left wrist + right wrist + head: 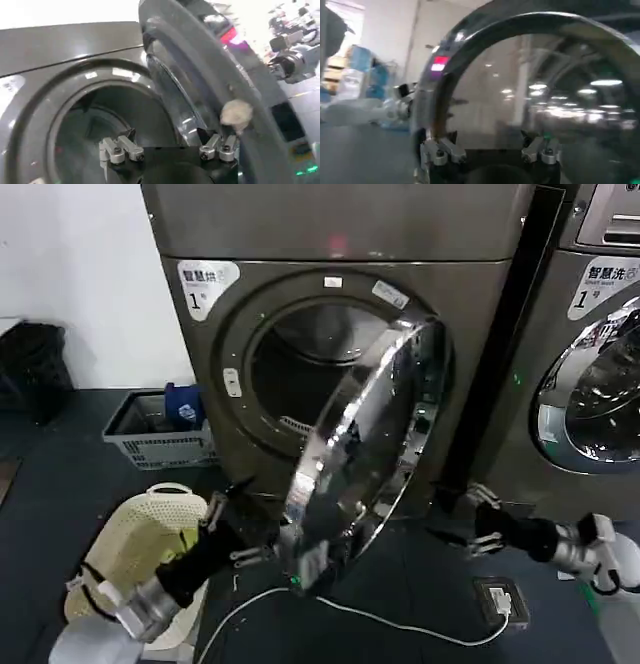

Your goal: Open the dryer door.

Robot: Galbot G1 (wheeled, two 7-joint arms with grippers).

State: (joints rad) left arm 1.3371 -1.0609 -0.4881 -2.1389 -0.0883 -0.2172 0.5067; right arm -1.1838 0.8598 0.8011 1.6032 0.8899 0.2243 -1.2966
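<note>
The dryer door (365,449) stands swung well out from the dryer (340,334), hinged on the robot's right side, so the head view catches its wide chrome rim almost edge-on and the drum opening (300,374) shows dark behind it. The glass window is hard to read there, lost in reflections, and the door's lower edge blends into the dark floor. The left gripper (245,529) sits low at the door's free edge, just beside the lower rim; its fingers (122,149) are spread apart with nothing between them, and the left wrist view shows the grey inner face (235,85) close beside one finger, though contact cannot be made out. The right gripper (470,519) hangs on the door's outer side, near its hinge edge, apart from the rim; its fingers (442,152) are likewise spread, facing the shiny dome. A laundry basket (140,544) lies partly behind the left arm.
</note>
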